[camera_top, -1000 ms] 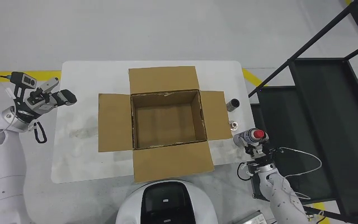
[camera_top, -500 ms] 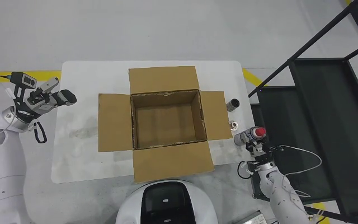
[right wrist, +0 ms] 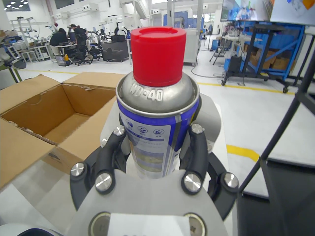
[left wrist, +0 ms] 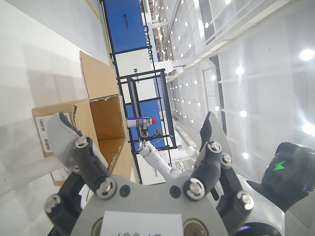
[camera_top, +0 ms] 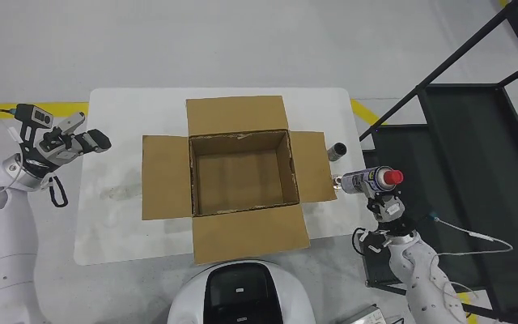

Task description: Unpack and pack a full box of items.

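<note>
From the top view, the box [camera_top: 243, 174] stands open in the middle of the table [camera_top: 121, 219], all four flaps spread and its floor bare. The right gripper [camera_top: 382, 198] holds the spray can [camera_top: 366, 181] just beyond the right flap. The can lies across the table's right edge with its red cap [camera_top: 393, 176] pointing away from the box. It seems to be lifted clear of the table, though height is hard to read from above. A small dark-topped cylinder [camera_top: 336, 150] stands near it on the table. The left gripper [camera_top: 91, 139] hangs off the table's left side, well apart from the box.

In the left wrist view, the left gripper's fingers [left wrist: 61, 126] are spread wide with nothing between them. The can shows far off past the box's torn rim.

In the right wrist view, both fingers clamp the can's body below its shoulder, and the box mouth is beside it.

If the can is bound for the box, the job is probably best done by lifting it over the right flap without nudging the cylinder. It should come down toward a corner to leave floor for the rest, and the grip should hold until the base touches.
</note>
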{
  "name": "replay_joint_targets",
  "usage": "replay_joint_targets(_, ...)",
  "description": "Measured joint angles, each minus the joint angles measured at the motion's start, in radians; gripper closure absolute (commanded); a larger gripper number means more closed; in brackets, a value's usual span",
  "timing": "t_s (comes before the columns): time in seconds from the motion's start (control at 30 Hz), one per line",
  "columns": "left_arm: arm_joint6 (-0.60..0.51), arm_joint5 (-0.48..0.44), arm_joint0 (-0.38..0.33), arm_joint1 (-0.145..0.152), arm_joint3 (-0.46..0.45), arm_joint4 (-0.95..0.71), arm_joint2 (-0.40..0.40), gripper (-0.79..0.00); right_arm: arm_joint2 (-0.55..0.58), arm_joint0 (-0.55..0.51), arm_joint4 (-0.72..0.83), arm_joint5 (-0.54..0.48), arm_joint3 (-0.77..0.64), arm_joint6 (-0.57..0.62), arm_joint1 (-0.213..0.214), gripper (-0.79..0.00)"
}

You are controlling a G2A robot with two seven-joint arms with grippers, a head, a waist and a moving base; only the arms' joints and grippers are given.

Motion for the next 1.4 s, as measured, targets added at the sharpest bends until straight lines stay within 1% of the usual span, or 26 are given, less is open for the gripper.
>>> replay_joint_targets(0.13, 0.0, 0.0, 0.0, 0.0, 0.0, 0.0, 0.0, -0.785, 0.008, -0.034, -0.034, -0.002, -0.184, 0.106, 0.004, 0.0)
replay_joint_targets(0.23, 0.0, 0.0, 0.0, 0.0, 0.0, 0.0, 0.0, -0.785, -0.011, -0.021, -0.076, -0.017, -0.27, 0.197, 0.008, 0.0)
replay_joint_targets(0.43, 0.0, 0.0, 0.0, 0.0, 0.0, 0.0, 0.0, -0.785, -0.102, 0.044, -0.165, -0.056, -0.365, 0.359, 0.011, 0.0)
replay_joint_targets(0.5, 0.0, 0.0, 0.0, 0.0, 0.0, 0.0, 0.0, -0.785, -0.131, 0.064, -0.193, -0.065, -0.387, 0.392, 0.011, 0.0)
replay_joint_targets(0.57, 0.0, 0.0, 0.0, 0.0, 0.0, 0.0, 0.0, -0.785, -0.17, 0.088, -0.207, -0.079, -0.4, 0.404, 0.011, 0.0)
replay_joint_targets(0.7, 0.0, 0.0, 0.0, 0.0, 0.0, 0.0, 0.0, -0.785, -0.23, 0.13, -0.229, -0.095, -0.383, 0.42, 0.009, 0.0)
replay_joint_targets(1.3, 0.0, 0.0, 0.0, 0.0, 0.0, 0.0, 0.0, -0.785, -0.23, 0.13, -0.226, -0.095, -0.382, 0.419, 0.009, 0.0)
replay_joint_targets(1.37, 0.0, 0.0, 0.0, 0.0, 0.0, 0.0, 0.0, -0.785, -0.232, 0.137, -0.249, -0.087, -0.402, 0.449, 0.011, 0.0)
replay_joint_targets(1.4, 0.0, 0.0, 0.0, 0.0, 0.0, 0.0, 0.0, -0.785, -0.234, 0.143, -0.268, -0.086, -0.422, 0.486, 0.012, 0.0)
